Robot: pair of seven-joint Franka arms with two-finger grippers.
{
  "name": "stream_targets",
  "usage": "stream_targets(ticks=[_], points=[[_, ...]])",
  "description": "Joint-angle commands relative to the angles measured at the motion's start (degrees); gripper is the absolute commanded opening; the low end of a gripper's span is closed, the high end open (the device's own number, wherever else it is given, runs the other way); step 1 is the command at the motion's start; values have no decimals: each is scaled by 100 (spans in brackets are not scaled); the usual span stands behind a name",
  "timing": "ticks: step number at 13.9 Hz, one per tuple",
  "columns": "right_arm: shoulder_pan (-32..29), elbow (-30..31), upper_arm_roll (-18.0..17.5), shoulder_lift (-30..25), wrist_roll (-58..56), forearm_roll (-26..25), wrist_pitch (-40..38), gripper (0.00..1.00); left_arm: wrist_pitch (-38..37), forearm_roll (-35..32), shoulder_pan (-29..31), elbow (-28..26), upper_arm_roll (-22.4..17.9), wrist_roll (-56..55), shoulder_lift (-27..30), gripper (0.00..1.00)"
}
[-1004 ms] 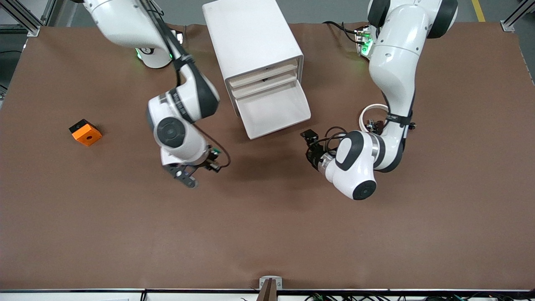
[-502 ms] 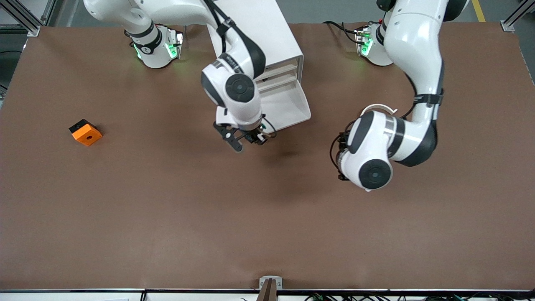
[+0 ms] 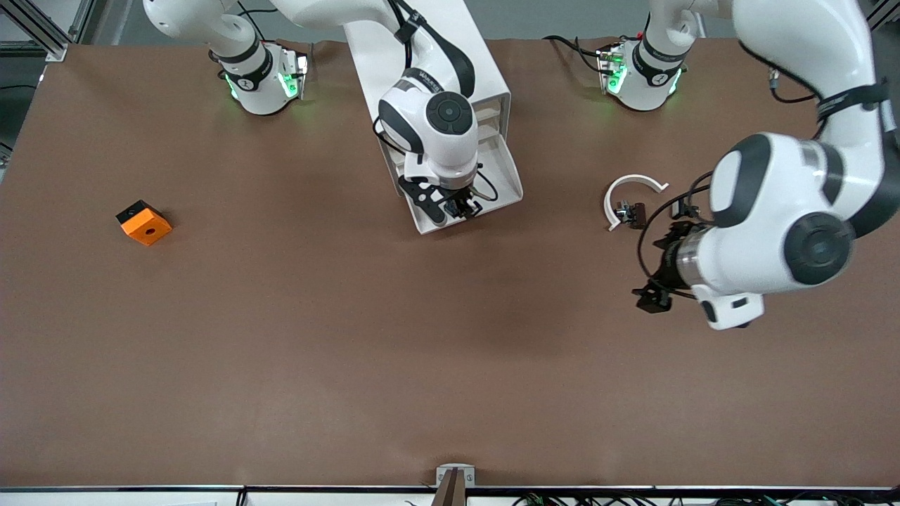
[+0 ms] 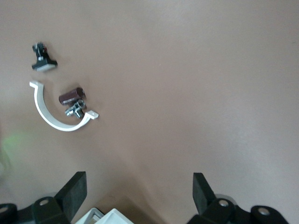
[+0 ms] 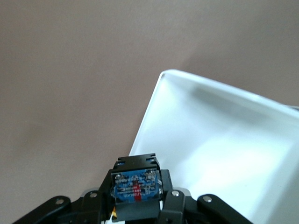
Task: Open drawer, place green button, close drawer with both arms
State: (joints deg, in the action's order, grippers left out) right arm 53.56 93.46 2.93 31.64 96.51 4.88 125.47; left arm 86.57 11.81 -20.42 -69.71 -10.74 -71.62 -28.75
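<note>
Now the right claw (image 3: 457,209) grips the button (image 5: 135,185) above the open drawer's (image 3: 503,184) front edge; left claw (image 4: 138,192) gapes.

The right gripper (image 5: 135,205) is clamped on the button (image 5: 134,187), blue base showing, right over the front edge of the open white drawer (image 5: 196,126).
</note>
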Motion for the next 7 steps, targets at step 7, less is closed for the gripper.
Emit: stream_targets(ticks=[7], points=[[260,322,67,-9,35,-146,267,0,-351,-627,82,-490,37,1895,765,100]])
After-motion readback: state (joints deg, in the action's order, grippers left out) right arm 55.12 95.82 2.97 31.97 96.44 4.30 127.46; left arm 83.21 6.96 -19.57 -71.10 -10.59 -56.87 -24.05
